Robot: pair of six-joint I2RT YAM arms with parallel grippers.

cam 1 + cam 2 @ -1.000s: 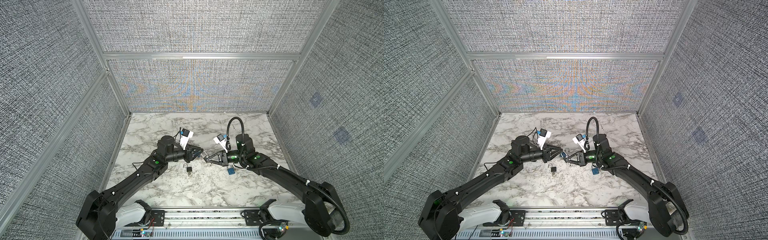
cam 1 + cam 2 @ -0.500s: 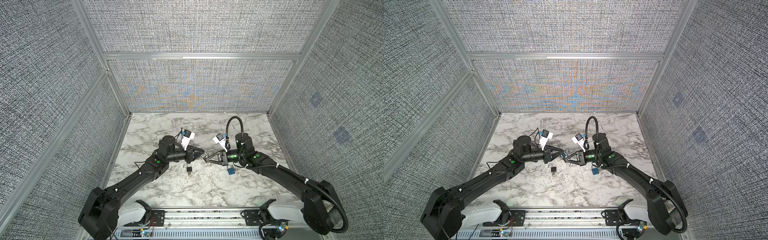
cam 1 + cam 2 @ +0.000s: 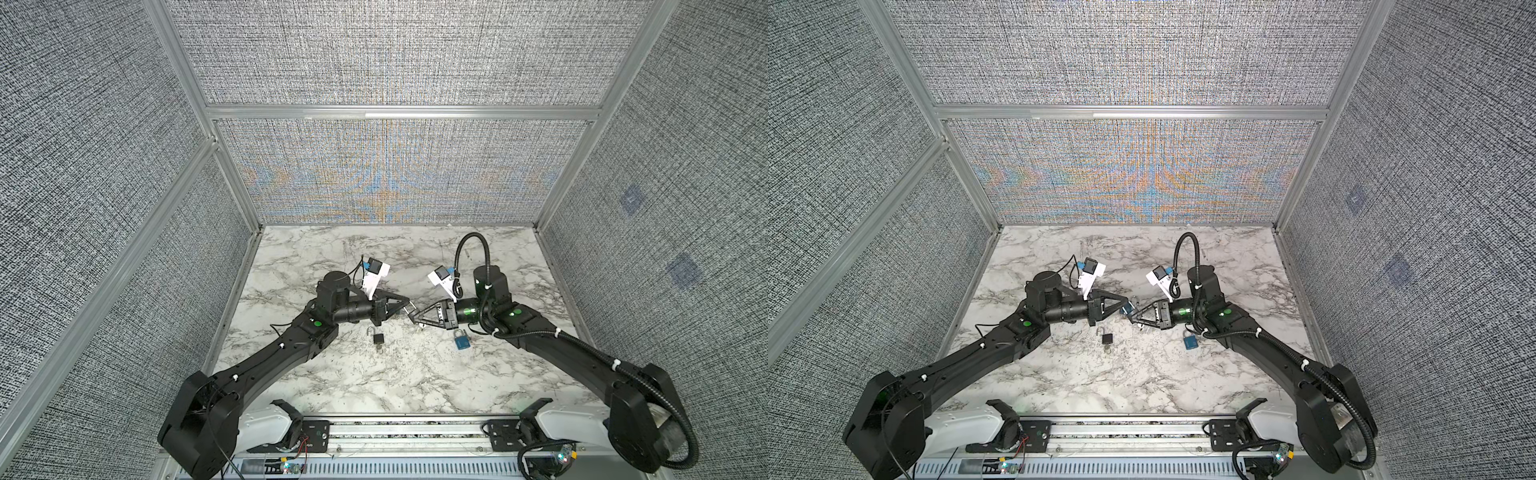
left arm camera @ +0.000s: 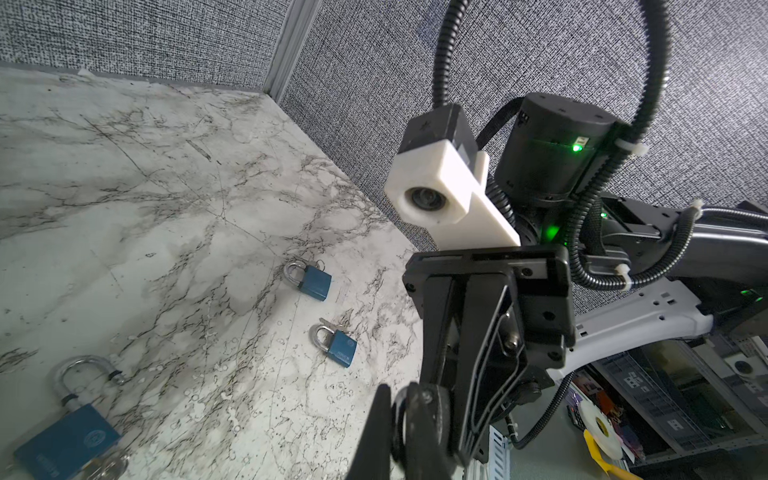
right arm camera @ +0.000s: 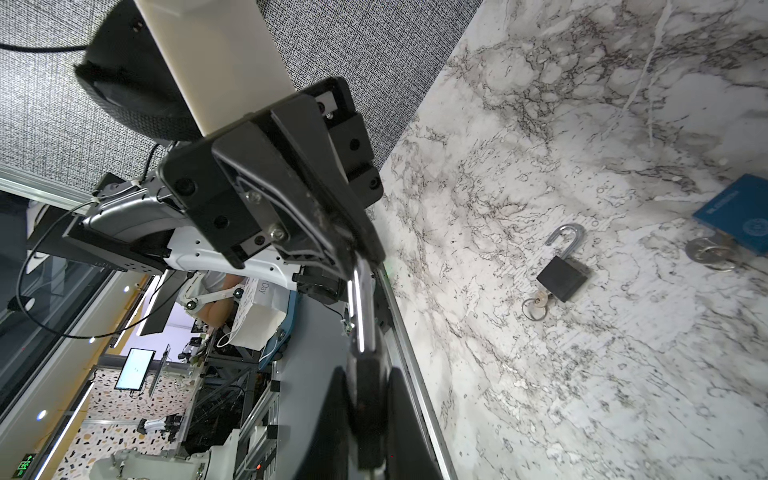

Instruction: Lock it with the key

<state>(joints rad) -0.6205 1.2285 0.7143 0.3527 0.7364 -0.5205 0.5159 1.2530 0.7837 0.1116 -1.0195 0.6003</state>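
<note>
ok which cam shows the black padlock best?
Right wrist: the black padlock is large there, shackle swung open, key in its base. In both top views the padlock is tiny. Left wrist view misses it.

Robot lab: aluminium-framed fabric booth (image 3: 399,112), marble tabletop (image 3: 374,382)

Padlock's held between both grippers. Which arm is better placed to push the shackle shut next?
Left, probably. The left gripper is shut on the shackle; the right gripper clamps the padlock body, so it can brace.
</note>
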